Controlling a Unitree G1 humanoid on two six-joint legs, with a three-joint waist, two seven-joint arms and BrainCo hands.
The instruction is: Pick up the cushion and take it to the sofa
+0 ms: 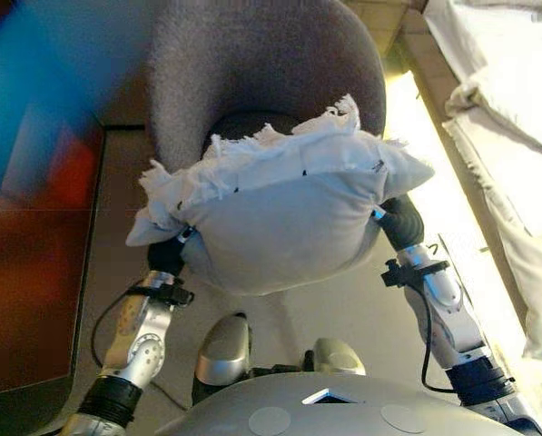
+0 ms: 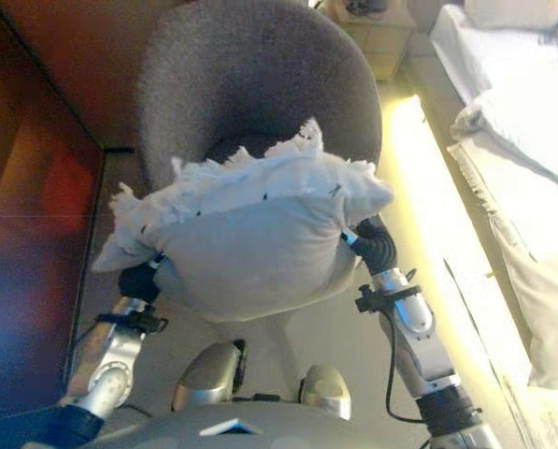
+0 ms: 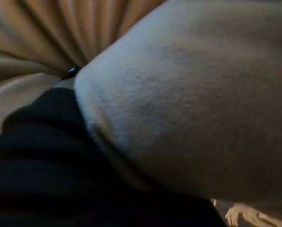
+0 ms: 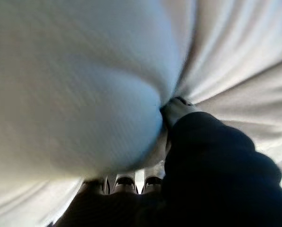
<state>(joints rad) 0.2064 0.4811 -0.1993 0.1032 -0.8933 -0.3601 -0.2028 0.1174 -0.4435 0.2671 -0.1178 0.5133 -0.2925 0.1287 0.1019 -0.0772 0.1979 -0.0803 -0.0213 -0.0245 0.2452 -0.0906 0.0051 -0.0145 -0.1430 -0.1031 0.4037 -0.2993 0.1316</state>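
A white cushion with a frayed fringe along its top edge hangs in the air between my two hands. It is just in front of a round grey upholstered seat. My left hand grips the cushion's left end, where the cloth puckers into folds around it. My right hand holds the right end. In the right wrist view its thumb digs into the fabric and its fingers press in from below. The cushion covers most of both hands.
A dark reddish wooden panel runs along the left. White bedding lies at the right, with a brightly lit strip of floor beside it. The grey seat stands straight ahead.
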